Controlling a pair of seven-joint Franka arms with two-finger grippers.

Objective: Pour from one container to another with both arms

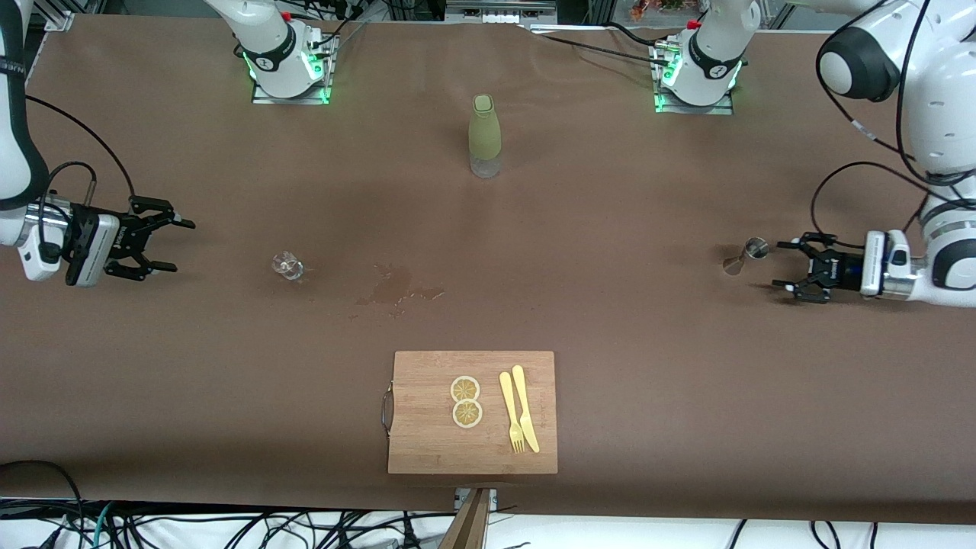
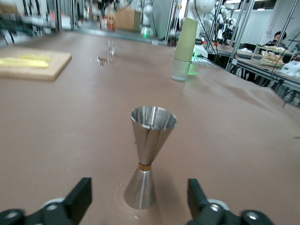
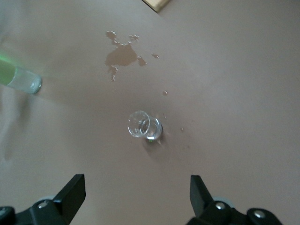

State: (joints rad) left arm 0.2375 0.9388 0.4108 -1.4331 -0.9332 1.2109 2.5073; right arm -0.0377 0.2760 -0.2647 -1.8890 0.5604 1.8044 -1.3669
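On the brown worktop [image 1: 610, 267], a silver cup [image 1: 747, 255] stands upright at the left arm's end, its shiny cone tapering to a narrow waist with a gold band. Just beside it the left gripper [image 1: 787, 264] sits low, jaws apart and touching nothing, the cup free between and ahead of them in the left wrist view. Toward the right arm's end, a small clear glass [image 1: 287, 264] stands alone on the worktop, well apart from the cup. Off to its side the right gripper [image 1: 170, 245] hangs above the worktop, jaws spread wide and empty, with the glass ahead of them in the right wrist view. Between glass and cup, nearer to the glass, a wet spill [image 1: 396, 290] marks the brown paper. Farther from the front camera, between the two arm bases, stands a tall olive-green bottle [image 1: 484, 136]. Nearest the front camera lies a wooden board [image 1: 427, 427] carrying two lemon slices [image 1: 466, 401] and, beside them, a yellow fork [image 1: 511, 412] and knife [image 1: 525, 407].
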